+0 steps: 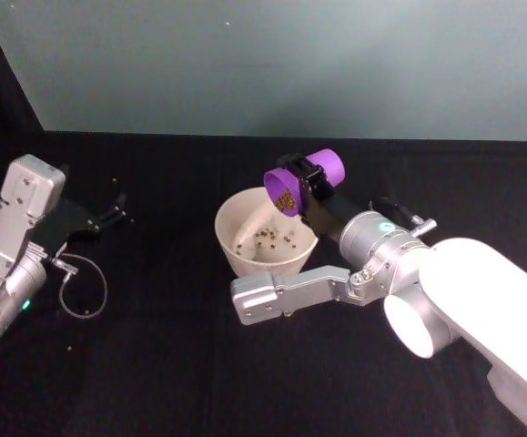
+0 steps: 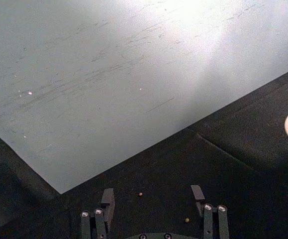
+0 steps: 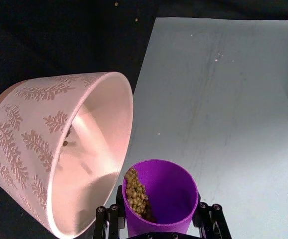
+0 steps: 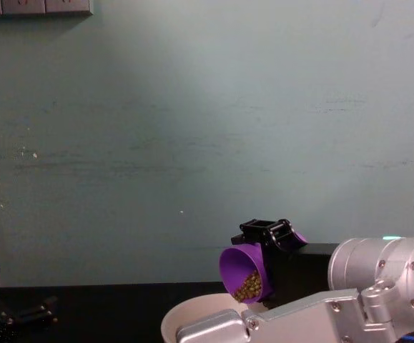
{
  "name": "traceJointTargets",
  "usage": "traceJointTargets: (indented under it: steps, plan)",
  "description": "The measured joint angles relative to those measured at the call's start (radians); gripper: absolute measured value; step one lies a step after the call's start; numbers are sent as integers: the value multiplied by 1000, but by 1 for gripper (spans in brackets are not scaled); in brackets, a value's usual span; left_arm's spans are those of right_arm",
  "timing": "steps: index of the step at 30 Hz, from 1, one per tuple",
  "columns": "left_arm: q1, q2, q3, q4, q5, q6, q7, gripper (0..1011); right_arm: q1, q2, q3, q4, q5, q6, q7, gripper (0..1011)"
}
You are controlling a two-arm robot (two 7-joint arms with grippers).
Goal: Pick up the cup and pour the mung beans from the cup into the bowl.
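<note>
My right gripper [image 1: 307, 182] is shut on the purple cup [image 1: 313, 173], holding it tipped over the far right rim of the bowl [image 1: 231, 211]. Mung beans [image 1: 286, 200] are heaped at the cup's lowered lip, and some lie in the bowl's bottom [image 1: 268, 238]. In the right wrist view the cup [image 3: 171, 191] sits between the fingers [image 3: 208, 221], with beans [image 3: 136, 194] piled on the side nearest the bowl [image 3: 49, 149], which has a leaf pattern outside. The chest view shows the tilted cup [image 4: 239, 266] above the bowl's rim [image 4: 185, 313]. My left gripper [image 1: 117, 211] is parked at the left, open.
A black cloth covers the table, with a pale blue-green wall behind it. A thin cable loop [image 1: 86, 293] lies by the left arm. A few stray beans [image 2: 140, 194] lie on the cloth near the left gripper [image 2: 152, 198]. My right arm's grey link [image 1: 281, 296] lies just in front of the bowl.
</note>
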Motion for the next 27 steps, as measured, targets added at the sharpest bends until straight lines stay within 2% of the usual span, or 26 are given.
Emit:
traceJointTargets:
  steps: [27]
  plan:
    - [0, 0, 0, 0, 0, 0, 0, 1000, 2, 3, -10, -6, -26, -4, 0, 734]
